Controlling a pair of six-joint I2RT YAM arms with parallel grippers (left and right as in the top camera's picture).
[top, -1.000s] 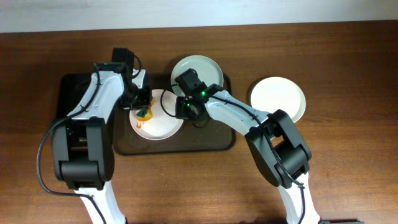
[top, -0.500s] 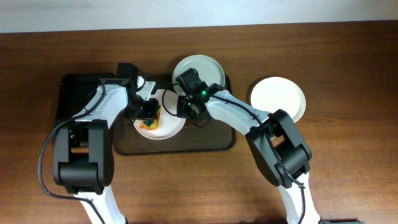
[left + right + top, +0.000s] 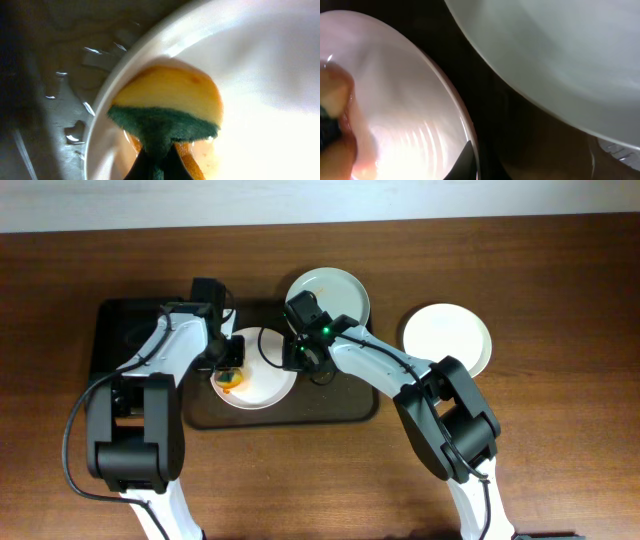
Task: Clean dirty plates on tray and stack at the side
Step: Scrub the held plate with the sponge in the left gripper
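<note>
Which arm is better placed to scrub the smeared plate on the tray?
Left. The left tool holds the sponge pressed on the plate. The right tool appears to pinch that plate's rim, steadying it, and carries no sponge.

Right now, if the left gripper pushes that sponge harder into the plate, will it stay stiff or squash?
It will probably squash: the sponge bulges out above the pinch of the left gripper. With sauce smeared under it and a glossy plate, it likely slides easily.
</note>
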